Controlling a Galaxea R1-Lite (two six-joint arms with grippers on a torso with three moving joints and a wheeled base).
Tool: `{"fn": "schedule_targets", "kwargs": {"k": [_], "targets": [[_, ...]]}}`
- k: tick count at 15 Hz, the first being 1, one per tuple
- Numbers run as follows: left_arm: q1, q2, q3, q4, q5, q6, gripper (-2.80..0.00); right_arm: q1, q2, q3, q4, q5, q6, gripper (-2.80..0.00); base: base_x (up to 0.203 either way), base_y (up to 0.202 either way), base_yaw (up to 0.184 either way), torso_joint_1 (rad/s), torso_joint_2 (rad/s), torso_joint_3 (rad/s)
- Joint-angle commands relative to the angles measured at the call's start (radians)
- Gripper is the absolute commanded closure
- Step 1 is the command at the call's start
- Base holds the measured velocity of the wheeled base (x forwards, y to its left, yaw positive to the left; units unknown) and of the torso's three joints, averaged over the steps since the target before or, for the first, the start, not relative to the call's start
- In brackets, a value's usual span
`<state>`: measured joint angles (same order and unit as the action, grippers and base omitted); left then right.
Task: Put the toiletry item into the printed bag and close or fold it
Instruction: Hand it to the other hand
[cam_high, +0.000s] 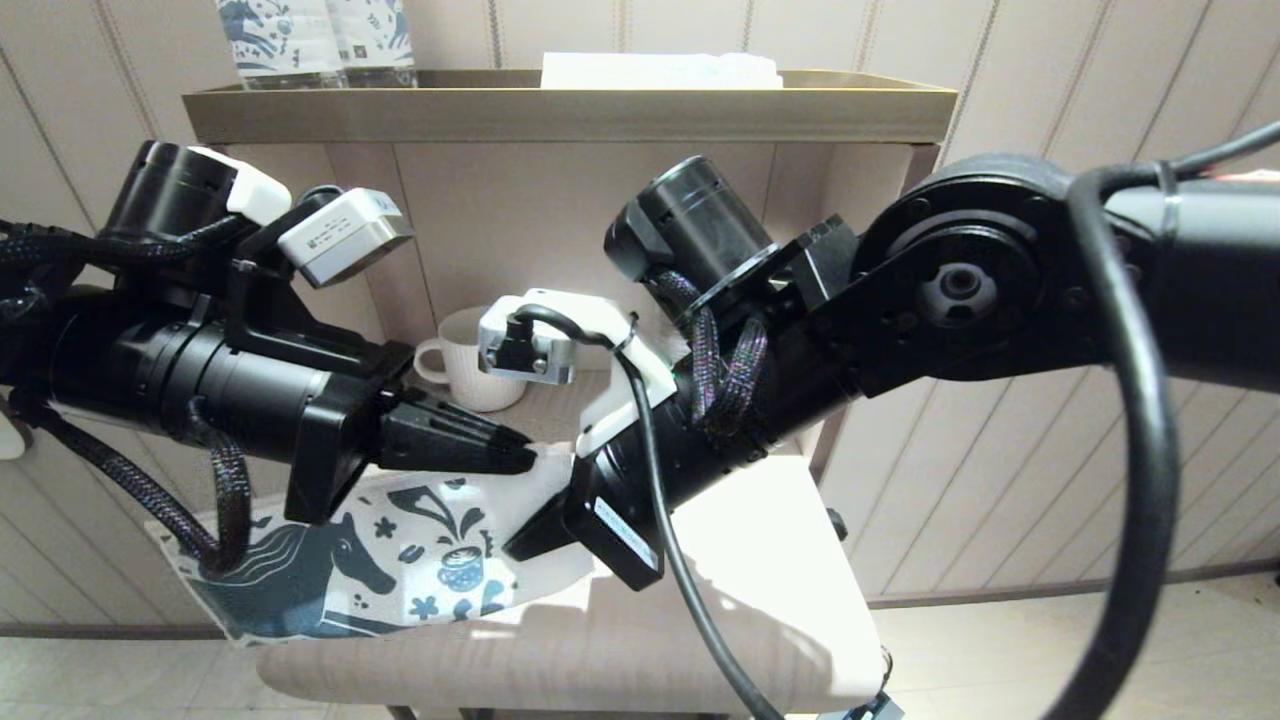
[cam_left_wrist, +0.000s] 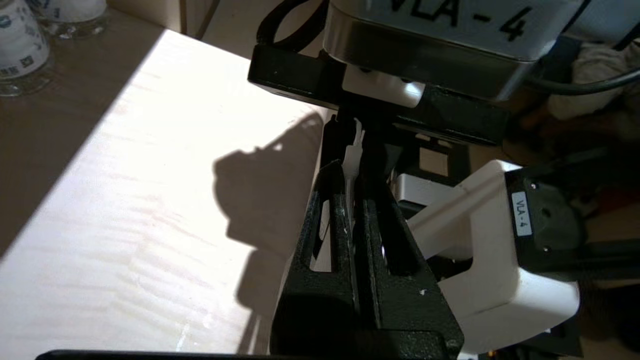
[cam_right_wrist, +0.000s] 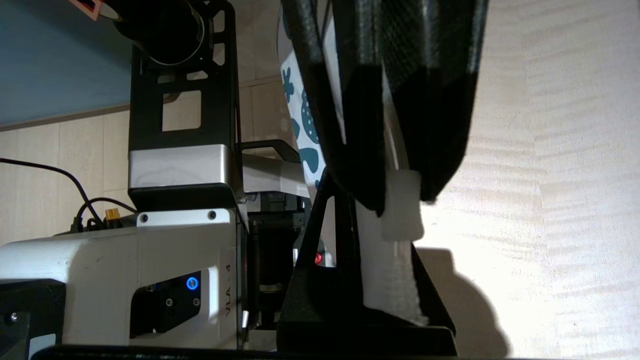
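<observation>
Left gripper: Your left gripper (cam_high: 520, 455) was over the table, and its fingers (cam_left_wrist: 345, 220) were pressed together on the white top edge of the printed bag (cam_high: 400, 560).
Right gripper: Your right gripper (cam_high: 525, 540) came in from the other side and pinched the same white end of the bag, its fingers (cam_right_wrist: 360, 150) tight on it.
Printed bag: It hung between the two grippers over the pale wood-grained table (cam_high: 740, 560), with the horse picture facing you and its far end drooping past the table's left edge.
Toiletry item: You could not see the toothbrush in any view.
Behind: A white mug (cam_high: 470, 360) stood on the low shelf, and water bottles (cam_high: 310, 40) stood on the top tray (cam_high: 560, 110).
</observation>
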<state>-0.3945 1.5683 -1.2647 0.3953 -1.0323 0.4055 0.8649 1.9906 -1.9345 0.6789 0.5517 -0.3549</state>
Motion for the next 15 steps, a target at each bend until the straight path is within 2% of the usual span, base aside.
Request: {"fn": "schedule_targets", "kwargs": {"k": [1,8,15], "targets": [[0.0,0.002,0.002,0.002,-0.006,0.003,0.0,0.002,0.0,0.0,0.004,0.004,-0.003,0.0,0.0,0.0,0.0,0.0,0.0,0.0],[0.0,0.012,0.008,0.0,-0.008,0.009,0.0,-0.012,-0.012,0.003,0.013,0.0,-0.003,0.0,0.0,0.0,0.0,0.0,0.0,0.0],[-0.001,0.024,0.01,0.002,-0.008,0.015,0.0,-0.094,-0.1,0.092,0.015,-0.003,-0.006,0.0,0.0,0.0,0.0,0.0,0.0,0.0]]}}
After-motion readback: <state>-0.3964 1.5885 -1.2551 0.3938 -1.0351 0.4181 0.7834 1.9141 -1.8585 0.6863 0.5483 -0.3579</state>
